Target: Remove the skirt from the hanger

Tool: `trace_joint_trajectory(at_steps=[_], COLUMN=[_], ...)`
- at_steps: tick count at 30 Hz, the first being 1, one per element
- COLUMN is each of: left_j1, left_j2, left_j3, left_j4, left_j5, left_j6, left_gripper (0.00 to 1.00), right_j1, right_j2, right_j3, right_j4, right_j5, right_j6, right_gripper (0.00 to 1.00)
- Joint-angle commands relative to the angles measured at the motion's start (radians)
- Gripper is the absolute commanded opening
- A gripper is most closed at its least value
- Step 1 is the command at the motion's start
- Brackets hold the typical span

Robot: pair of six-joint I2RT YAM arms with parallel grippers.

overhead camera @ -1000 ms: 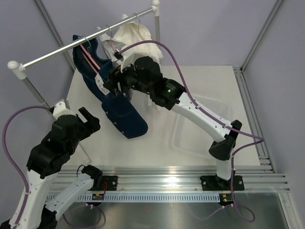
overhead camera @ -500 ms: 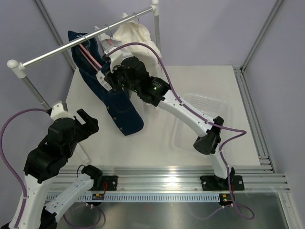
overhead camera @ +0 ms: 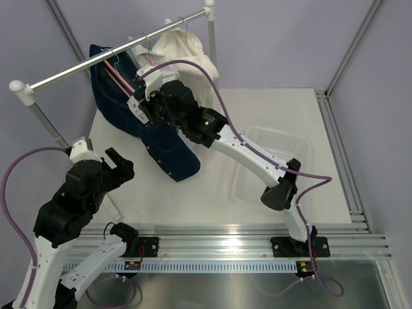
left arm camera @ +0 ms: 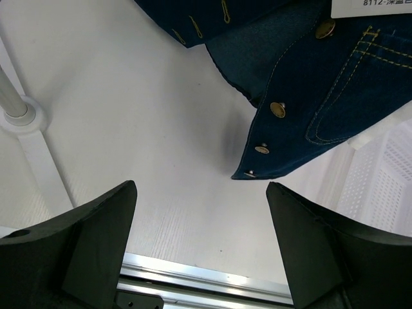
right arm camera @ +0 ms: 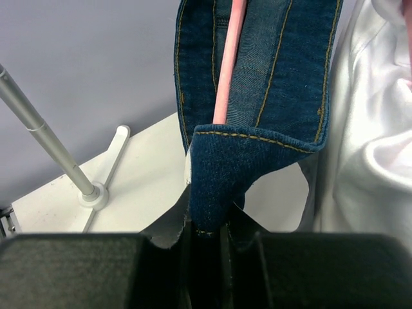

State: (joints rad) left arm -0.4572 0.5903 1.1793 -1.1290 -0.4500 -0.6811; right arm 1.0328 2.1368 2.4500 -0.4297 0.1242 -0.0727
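A dark blue denim skirt (overhead camera: 164, 145) hangs from a pink hanger (overhead camera: 121, 72) on the metal rail (overhead camera: 77, 71), its hem hanging above the white table. My right gripper (overhead camera: 145, 108) is up at the waistband. In the right wrist view its jaws (right arm camera: 207, 233) are shut on a fold of the skirt's waistband (right arm camera: 257, 71), just below the pink hanger bar (right arm camera: 226, 71). My left gripper (overhead camera: 116, 161) stands open low at the near left, nothing between its fingers (left arm camera: 201, 190). It looks at the skirt's buttoned hem (left arm camera: 302, 90).
A white garment (overhead camera: 187, 48) hangs on a second hanger at the right of the rail, close behind the skirt. A clear plastic tray (overhead camera: 273, 164) lies on the table at the right. The rail's left post and foot (left arm camera: 22, 119) stand near my left gripper.
My right gripper has closed on the skirt's waistband and shifted a little down and left, swinging the skirt slightly. The left arm has barely moved.
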Motion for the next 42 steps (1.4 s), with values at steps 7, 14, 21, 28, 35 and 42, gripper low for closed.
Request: trace_joint_trajectory(at_steps=[7,14,21,28,35,42], left_j1=[-0.005,-0.005,-0.003,-0.003,-0.003,-0.003], left_j2=[-0.032,-0.040,-0.038,-0.041,-0.043,-0.052], left_j3=[-0.010,-0.004,0.005,0.019,0.104,0.167], left_j4=[0.051,0.051,0.055,0.057,0.084,0.188], left_j5=[0.040,0.062,0.083,0.099,0.149,0.264], left_j6=[0.006,0.002,0.008,0.023,0.055,0.067], left_gripper=[0.87,0.86,0.86,0.85,0.83,0.80], right_j1=[0.009,0.007,0.007,0.009,0.009,0.009], right_j2=[-0.167,-0.216,-0.279,-0.273,-0.421,-0.552], right_j3=[-0.025,-0.077,-0.183,-0.148,-0.362,-0.511], right_j4=[0.199,0.284,0.455,0.465,0.500,0.491], right_j5=[0.084,0.052,-0.009,-0.044,-0.072,-0.113], right_j6=[0.030,0.091,0.119,0.134,0.151,0.160], right_gripper=[0.00,0.00,0.00,0.00,0.00,0.00])
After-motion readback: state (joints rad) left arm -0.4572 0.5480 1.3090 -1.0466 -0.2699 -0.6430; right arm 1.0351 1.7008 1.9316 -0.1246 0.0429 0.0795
